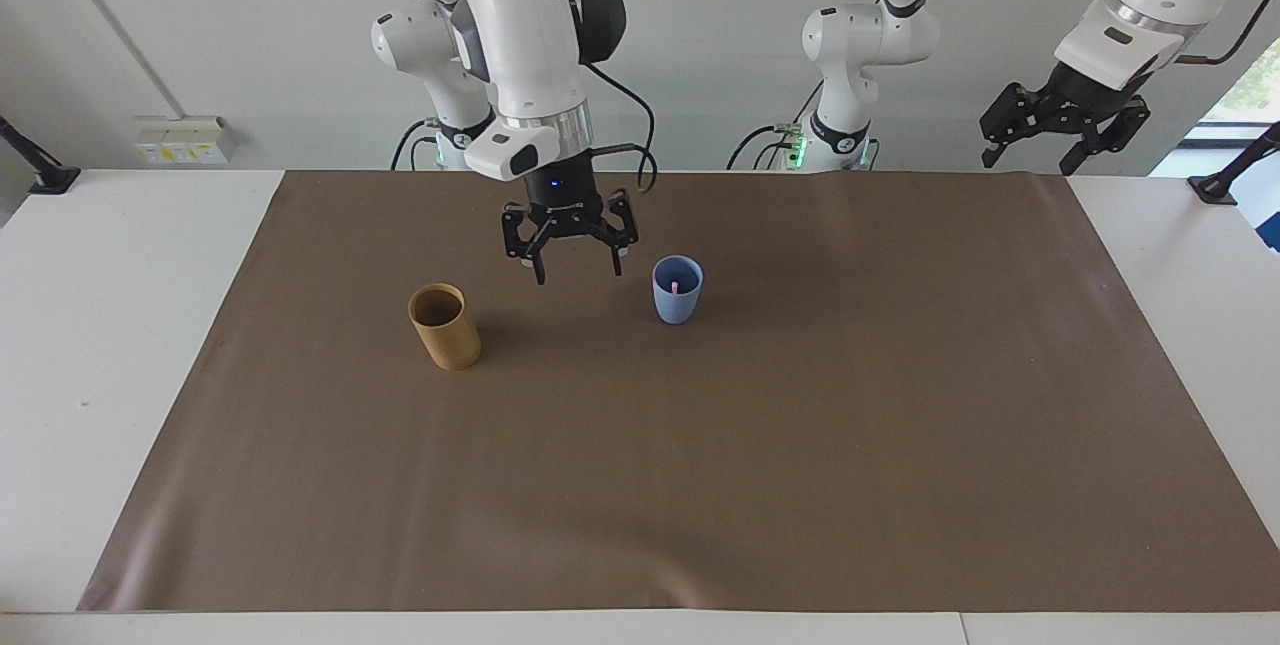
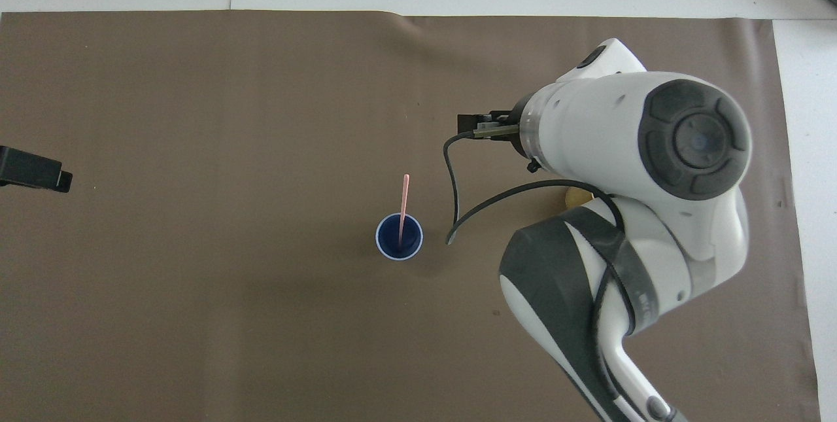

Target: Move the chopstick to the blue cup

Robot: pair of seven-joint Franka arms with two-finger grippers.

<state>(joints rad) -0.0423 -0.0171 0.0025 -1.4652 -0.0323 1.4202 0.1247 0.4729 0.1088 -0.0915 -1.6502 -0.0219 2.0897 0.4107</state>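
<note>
Now the chopstick stands in the blue cup mid-mat, right gripper empty with fingers spread, raised over the mat between blue cup and tan cup, left gripper open, waiting above the left arm's end.

A pale pink chopstick stands in a light-blue cup. The other cup is tan-brown. A plain brown mat covers the white bench.
</note>
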